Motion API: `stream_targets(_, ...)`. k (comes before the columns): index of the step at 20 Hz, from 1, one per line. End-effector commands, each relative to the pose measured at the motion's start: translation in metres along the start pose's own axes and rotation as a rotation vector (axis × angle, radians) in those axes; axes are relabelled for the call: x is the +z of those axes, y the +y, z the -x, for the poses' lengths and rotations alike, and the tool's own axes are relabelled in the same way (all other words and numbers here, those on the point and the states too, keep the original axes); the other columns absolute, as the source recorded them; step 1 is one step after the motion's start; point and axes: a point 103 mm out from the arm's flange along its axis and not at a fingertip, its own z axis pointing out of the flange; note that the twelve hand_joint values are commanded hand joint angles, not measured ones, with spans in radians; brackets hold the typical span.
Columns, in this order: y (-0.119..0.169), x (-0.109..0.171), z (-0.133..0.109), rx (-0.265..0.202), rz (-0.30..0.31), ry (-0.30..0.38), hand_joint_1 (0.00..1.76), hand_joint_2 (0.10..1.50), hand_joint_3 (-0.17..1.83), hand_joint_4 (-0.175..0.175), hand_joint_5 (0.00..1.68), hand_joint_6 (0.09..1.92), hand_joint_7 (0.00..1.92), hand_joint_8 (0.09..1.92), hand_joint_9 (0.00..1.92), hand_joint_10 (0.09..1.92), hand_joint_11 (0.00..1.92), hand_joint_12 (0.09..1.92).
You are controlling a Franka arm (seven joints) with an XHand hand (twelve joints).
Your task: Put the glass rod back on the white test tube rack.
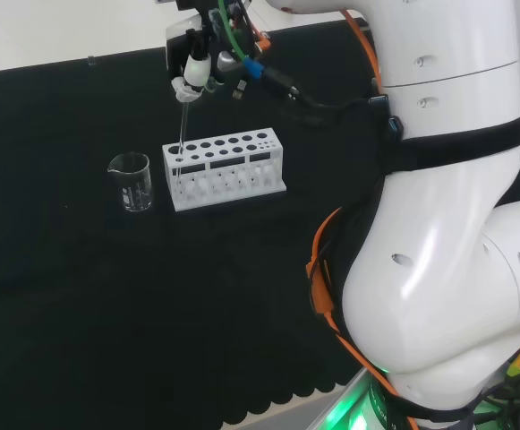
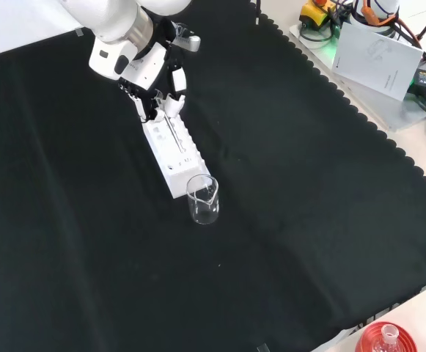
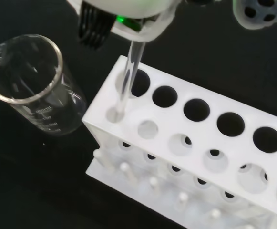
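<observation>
Above rack: hand fingers pinch rod, tip in corner hole; beaker empty.

In the head view the test tube rack stands on the surface, with the beaker just beside it on its left. In the front view the beaker stands in front of the rack's near end. The robot hand hangs above the rack's left end in the head view. The glass rod runs down from the robot hand, its lower end in the corner hole of the rack, on the beaker's side.
</observation>
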Motion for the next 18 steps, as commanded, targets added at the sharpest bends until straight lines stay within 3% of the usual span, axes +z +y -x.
stream_targets(1,0.0027,-0.0082,-0.0146,-0.019,0.005,-0.011,1.17,0.75,0.63,-0.175,1.11,0.93,1.47,0.46,1.73,0.09,1.55,0.78)
stream_targets(8,0.0062,-0.0102,-0.0238,-0.022,0.002,-0.013,1.17,0.75,0.63,-0.175,1.11,0.93,1.47,0.46,1.73,0.09,1.55,0.78)
stream_targets(18,0.0062,-0.0022,-0.0188,-0.023,-0.010,-0.002,1.17,0.75,0.63,-0.175,1.11,0.93,1.47,0.46,1.73,0.09,1.55,0.78)
